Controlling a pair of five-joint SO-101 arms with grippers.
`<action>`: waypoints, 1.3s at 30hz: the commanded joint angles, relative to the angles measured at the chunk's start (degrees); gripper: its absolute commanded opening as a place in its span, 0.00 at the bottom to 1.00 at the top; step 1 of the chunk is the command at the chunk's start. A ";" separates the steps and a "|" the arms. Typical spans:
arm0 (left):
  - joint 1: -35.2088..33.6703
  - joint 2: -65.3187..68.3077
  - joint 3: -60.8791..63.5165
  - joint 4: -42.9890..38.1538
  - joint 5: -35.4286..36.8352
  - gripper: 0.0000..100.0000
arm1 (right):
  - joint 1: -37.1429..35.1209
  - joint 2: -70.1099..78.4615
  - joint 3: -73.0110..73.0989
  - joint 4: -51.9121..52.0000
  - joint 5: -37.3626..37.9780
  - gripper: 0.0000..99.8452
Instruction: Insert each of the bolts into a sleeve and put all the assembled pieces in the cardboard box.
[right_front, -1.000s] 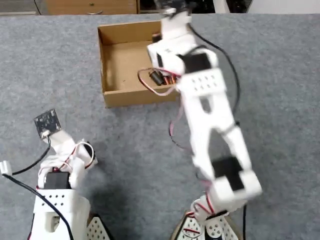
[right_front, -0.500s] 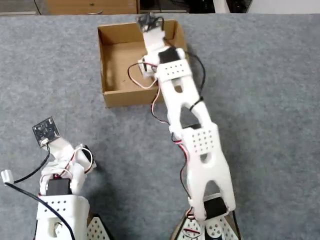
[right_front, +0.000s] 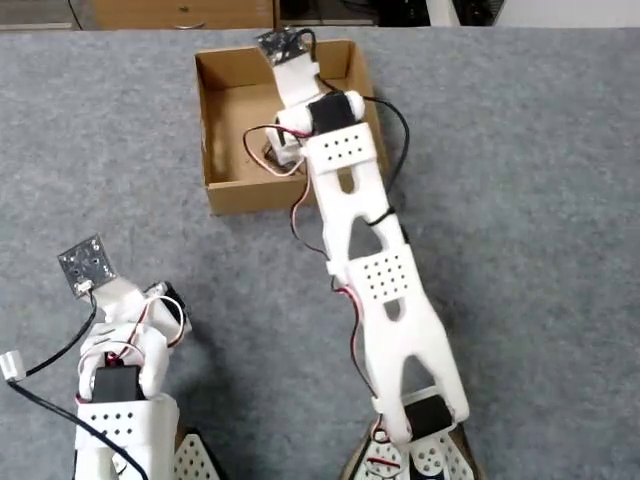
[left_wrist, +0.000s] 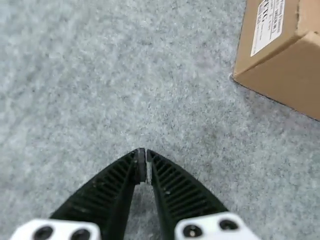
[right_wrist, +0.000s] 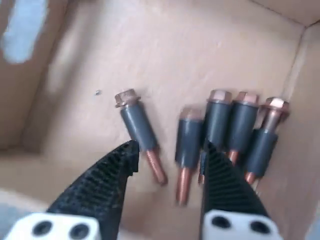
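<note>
sleeved bolts (right_wrist: 218, 125), five counted, lying on the floor of the cardboard box (right_front: 232, 195) just beneath the right end effector (right_wrist: 169, 149), spread and empty. left end effector (left_wrist: 141, 162) pressed together over the desk (right_front: 520, 150), box beyond it. probably finished, bar lifting clear.

**Looks like a robotics lab bench**

This reads as a small robotics lab or maker's workshop. Grey felt-like matting covers the whole worktop (right_front: 540, 150). Two white arms are mounted side by side at its near edge, the left arm (right_front: 120, 410) and the right arm (right_front: 385, 280). Their plastic shells are dotted with rows of small holes, and red and black wires (right_front: 352, 335) loop loose along the joints. A bare circuit board (right_front: 84, 262) rides uncovered on the left wrist. A plain cardboard box (right_front: 270, 195) sits on the matting, and a wooden drawer unit (right_front: 180, 10) stands just past the far edge.
</note>
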 joint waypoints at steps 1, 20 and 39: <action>-0.62 -0.48 0.70 0.26 -0.35 0.02 | -1.63 -7.60 -2.24 6.86 0.44 0.19; 0.53 -0.84 0.70 7.82 -5.89 0.02 | -2.86 -77.67 26.42 6.77 0.35 0.19; 0.09 -0.92 0.62 11.08 -11.87 0.02 | 23.43 -162.59 125.93 -6.86 0.88 0.19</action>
